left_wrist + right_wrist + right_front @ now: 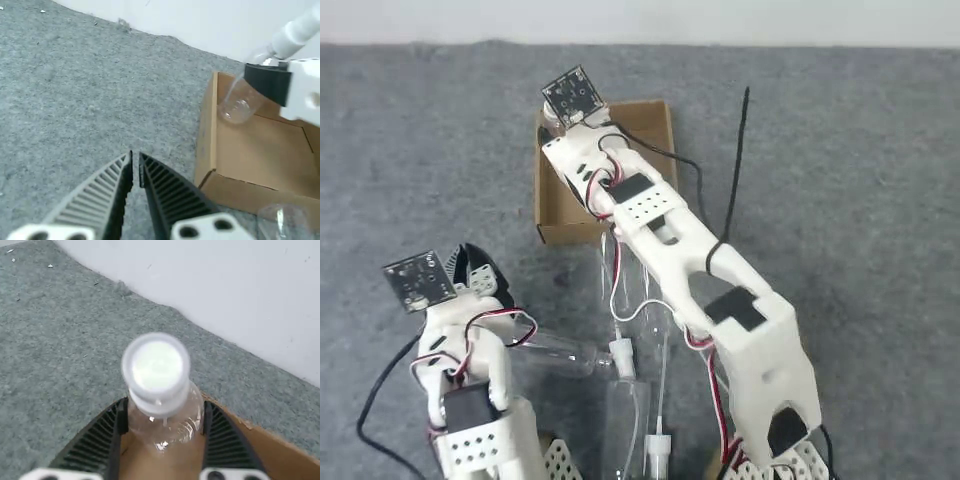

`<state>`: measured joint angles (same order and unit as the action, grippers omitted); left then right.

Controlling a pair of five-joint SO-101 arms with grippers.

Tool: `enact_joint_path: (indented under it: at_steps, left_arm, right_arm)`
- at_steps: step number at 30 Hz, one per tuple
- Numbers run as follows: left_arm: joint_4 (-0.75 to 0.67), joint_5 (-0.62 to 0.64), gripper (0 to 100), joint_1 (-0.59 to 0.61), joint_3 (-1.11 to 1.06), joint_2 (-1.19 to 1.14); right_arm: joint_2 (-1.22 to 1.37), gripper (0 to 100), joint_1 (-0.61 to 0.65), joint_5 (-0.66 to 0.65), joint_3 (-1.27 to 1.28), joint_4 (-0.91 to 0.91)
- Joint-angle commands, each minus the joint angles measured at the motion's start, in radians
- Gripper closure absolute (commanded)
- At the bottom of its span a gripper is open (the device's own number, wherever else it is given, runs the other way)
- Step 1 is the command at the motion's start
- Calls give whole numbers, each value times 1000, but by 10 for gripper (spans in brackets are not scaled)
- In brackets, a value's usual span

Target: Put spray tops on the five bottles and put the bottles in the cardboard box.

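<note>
At the near left of the bench (pixel 860 150), a surface covered in grey felt, the left arm (pixel 470 400) stands with its left tool (pixel 135 167) pointing mostly forward over bare felt. Its ribbed black fingers (pixel 102 195) are drawn together with only a thin slit between them, and they hold nothing.

Just right of that arm, a lying bottle (pixel 555 352) of clear plastic rests crosswise on the felt, with a bare, open neck at its right end. Nearer the front edge lie more clear bottles (pixel 625 420), and a white spray head (pixel 658 452) with a thin tube lies beside them. How many bottles are there I cannot tell. Further clear plastic (pixel 632 275) lies just in front of the box, partly under the right arm.

The cardboard box (pixel 555 205) sits open on the felt, far of the bottles and centre-left. The right arm (pixel 660 215) stretches from the near right diagonally over it.

The right tool (pixel 164 412) is clamped on the held bottle (pixel 167 432), one finger on each side of the clear body just below the neck. This bottle carries a round white top (pixel 156 365). In the left wrist view it hangs tilted above the box's left side, with its rounded base over the brown floor and not touching it.
</note>
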<state>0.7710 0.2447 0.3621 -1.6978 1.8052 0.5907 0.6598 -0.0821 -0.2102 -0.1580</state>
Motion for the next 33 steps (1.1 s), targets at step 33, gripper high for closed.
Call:
enact_joint_path:
  at_steps: [33]
  left_arm:
    - [3,-8,987,-8,13,17]
  right_arm:
    - [271,902,-36,11,-269,19]
